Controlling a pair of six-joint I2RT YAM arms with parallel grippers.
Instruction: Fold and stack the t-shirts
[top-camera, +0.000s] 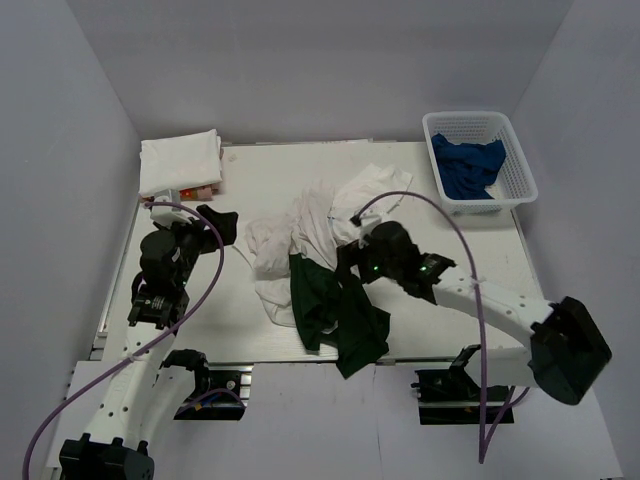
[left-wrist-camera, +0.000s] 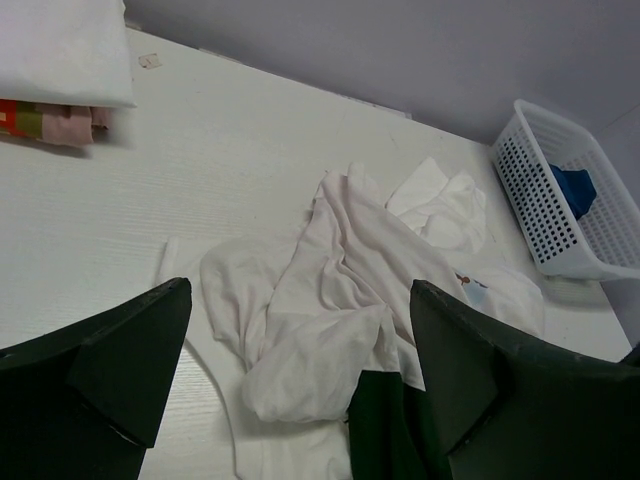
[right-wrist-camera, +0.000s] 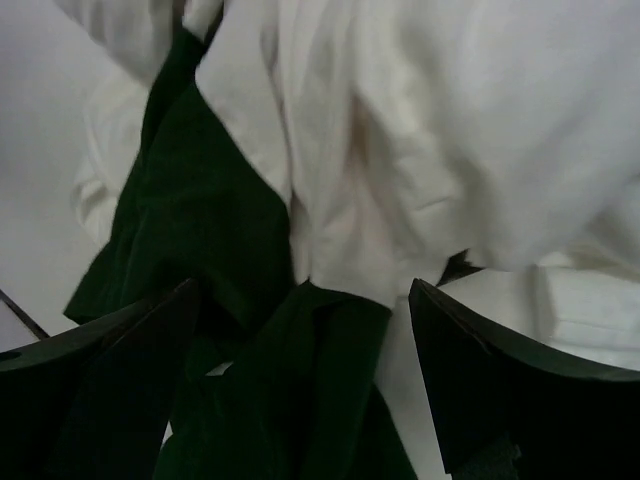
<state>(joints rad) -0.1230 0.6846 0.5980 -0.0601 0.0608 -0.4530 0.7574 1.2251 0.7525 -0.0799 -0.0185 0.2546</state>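
Several white t-shirts (top-camera: 320, 215) lie crumpled in a pile mid-table. A dark green t-shirt (top-camera: 335, 310) lies partly under the pile's near edge. A dark blue shirt (top-camera: 468, 168) sits in the basket. Folded white shirts (top-camera: 180, 160) are stacked at the back left. My left gripper (top-camera: 215, 225) is open and empty, left of the pile, and looks over the white shirts (left-wrist-camera: 340, 270) and green cloth (left-wrist-camera: 385, 430). My right gripper (top-camera: 347, 262) is open, low over where the green shirt (right-wrist-camera: 200, 200) meets a white shirt (right-wrist-camera: 430, 130). Its jaws (right-wrist-camera: 302, 290) hold nothing.
A white plastic lattice basket (top-camera: 515, 160) stands at the back right and also shows in the left wrist view (left-wrist-camera: 560, 210). Pink and red cloth (left-wrist-camera: 40, 122) lies under the folded stack. Grey walls enclose the table on three sides.
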